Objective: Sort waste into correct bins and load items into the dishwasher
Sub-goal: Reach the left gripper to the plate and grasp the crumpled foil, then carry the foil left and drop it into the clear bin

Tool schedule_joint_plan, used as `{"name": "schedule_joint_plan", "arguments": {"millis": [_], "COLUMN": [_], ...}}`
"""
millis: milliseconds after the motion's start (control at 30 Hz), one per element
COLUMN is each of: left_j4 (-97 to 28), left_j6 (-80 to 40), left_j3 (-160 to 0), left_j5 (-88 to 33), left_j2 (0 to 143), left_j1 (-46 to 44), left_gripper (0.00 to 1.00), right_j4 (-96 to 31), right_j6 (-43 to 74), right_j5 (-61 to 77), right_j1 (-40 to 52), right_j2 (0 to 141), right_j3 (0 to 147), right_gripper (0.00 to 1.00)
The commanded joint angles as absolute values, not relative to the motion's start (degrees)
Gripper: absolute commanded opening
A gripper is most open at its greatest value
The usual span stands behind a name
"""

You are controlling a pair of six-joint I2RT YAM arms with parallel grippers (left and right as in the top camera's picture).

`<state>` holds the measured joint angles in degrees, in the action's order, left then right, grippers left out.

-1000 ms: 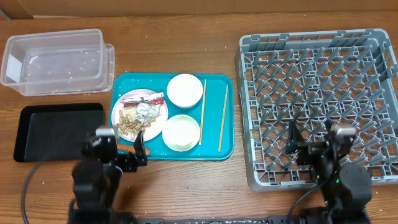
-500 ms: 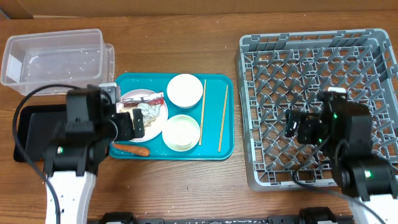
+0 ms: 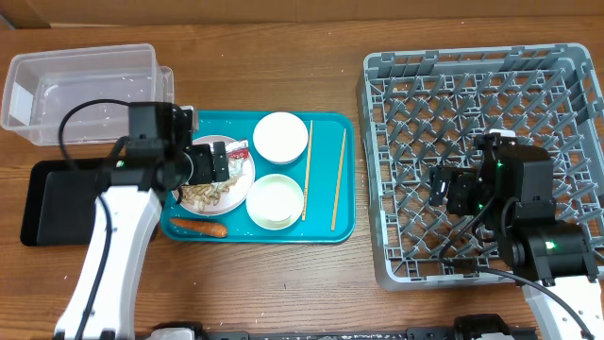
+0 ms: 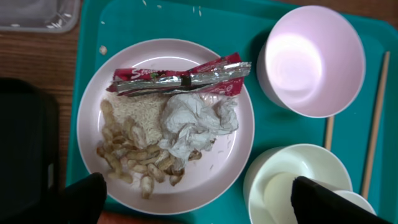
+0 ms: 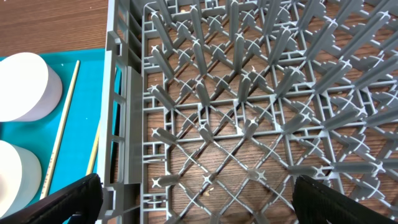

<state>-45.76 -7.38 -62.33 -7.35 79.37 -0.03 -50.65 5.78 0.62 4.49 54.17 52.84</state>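
— Where is the left gripper (image 3: 218, 162)?

— Over the white plate (image 4: 241, 134) on the teal tray (image 3: 330, 227). Its jaws are spread wide with nothing between them (the wrist view shows one dark finger (image 4: 81, 199) in each lower corner).

— And the waste?

— Nearly all of it is on that plate. The red-and-white snack wrapper (image 4: 180, 76) lies across the far side. The crumpled tissue (image 4: 199, 121) touches it just below. The peanut-like scraps (image 4: 137, 158) are heaped on the left, next to a patch of pale grains (image 4: 140, 112). The carrot (image 3: 198, 227) lies on the tray itself, by its near-left corner, just off the plate.

— The bins?

— The clear tub (image 3: 85, 90) stands at the far left of the table. The black tray (image 3: 57, 203) lies nearer, just left of the teal tray.

— Dishes?

— All are on the teal tray. The pink bowl (image 4: 314, 59) sits right of the plate on the far side, and the white bowl (image 4: 298, 180) sits nearer. Right of the bowls, the two chopsticks (image 3: 308, 170) lie lengthwise, side by side but apart.

— The right gripper (image 3: 442, 186)?

— It hangs above the grey dish rack (image 5: 249, 112), toward the wall that faces the teal tray. Its jaws are parted wide and it grips nothing.
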Motion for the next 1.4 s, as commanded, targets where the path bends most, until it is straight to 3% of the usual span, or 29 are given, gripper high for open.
{"name": "schedule_joint_plan", "arguments": {"millis": [0, 133, 367, 467, 533, 600, 700, 1367], "left_j4": [-44.84, -43.51, -40.47, -39.70, -39.53, -39.57, -39.57, -63.72], "left_j6": [-7.75, -7.75, -7.92, -7.92, -7.92, -7.94, -7.94, -7.73], "left_j3": [-63.64, -63.64, -63.64, -63.64, -63.64, -63.64, -63.68, -90.87], "left_j5": [-8.19, -8.21, -8.64, -8.64, -8.62, -8.62, -8.64, 1.87], "left_j2": [84.18, 89.65, 96.75, 98.41, 99.13, 99.33, 99.31, 96.47], "left_j1": [-0.43, -0.43, -0.43, -0.43, -0.45, -0.45, -0.45, 0.89], "left_gripper": [0.90, 0.79, 0.74, 0.64, 0.49, 0.25, 0.04, 0.04], "right_j4": [-50.50, -50.50, -50.50, -50.50, -50.50, -50.50, -50.50, -50.50], "right_j6": [6.07, 6.07, 6.07, 6.07, 6.07, 6.07, 6.07, 6.04], "right_j5": [0.49, 0.49, 0.51, 0.49, 0.49, 0.49, 0.49, 0.49], "right_j1": [4.14, 4.14, 4.14, 4.14, 4.14, 4.14, 4.14, 4.14], "right_j2": [54.19, 54.19, 54.19, 54.19, 54.19, 54.19, 54.19, 54.19], "right_j3": [54.68, 54.68, 54.68, 54.68, 54.68, 54.68, 54.68, 54.68], "right_gripper": [1.00, 1.00, 1.00, 1.00, 1.00, 1.00, 1.00, 1.00]}}
